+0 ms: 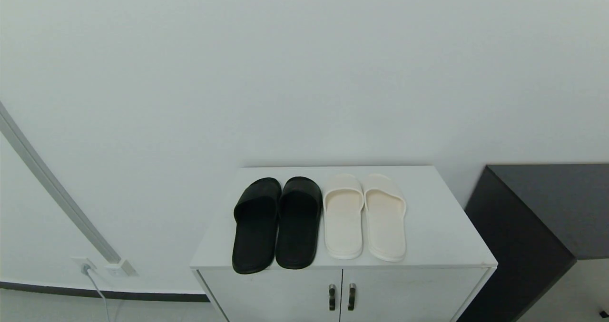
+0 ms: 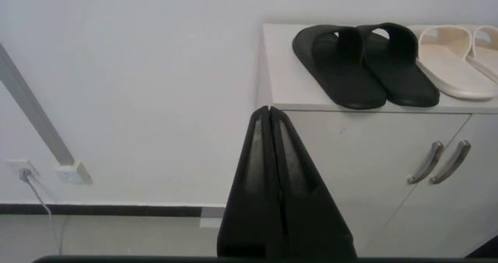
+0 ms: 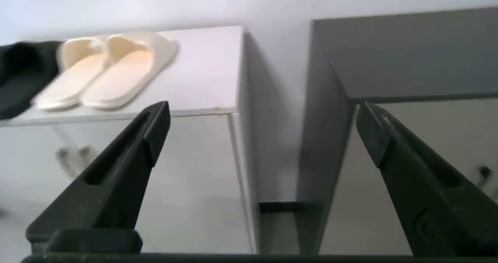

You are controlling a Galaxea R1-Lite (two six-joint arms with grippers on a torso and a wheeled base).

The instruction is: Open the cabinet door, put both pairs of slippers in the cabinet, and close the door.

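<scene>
From the head we look forward and down on the cabinet (image 1: 442, 217). Our wrist cameras sit lower, facing its front: its left corner lies beyond the left gripper (image 2: 270, 113), its right beyond the right gripper (image 3: 262, 111). All share the white slippers (image 1: 364, 215).

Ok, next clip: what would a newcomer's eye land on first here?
A black pair of slippers and a white pair of slippers sit side by side on the white cabinet, black on the left. Its doors are shut, two metal handles meeting at the middle. The left gripper is shut, the right gripper open.
</scene>
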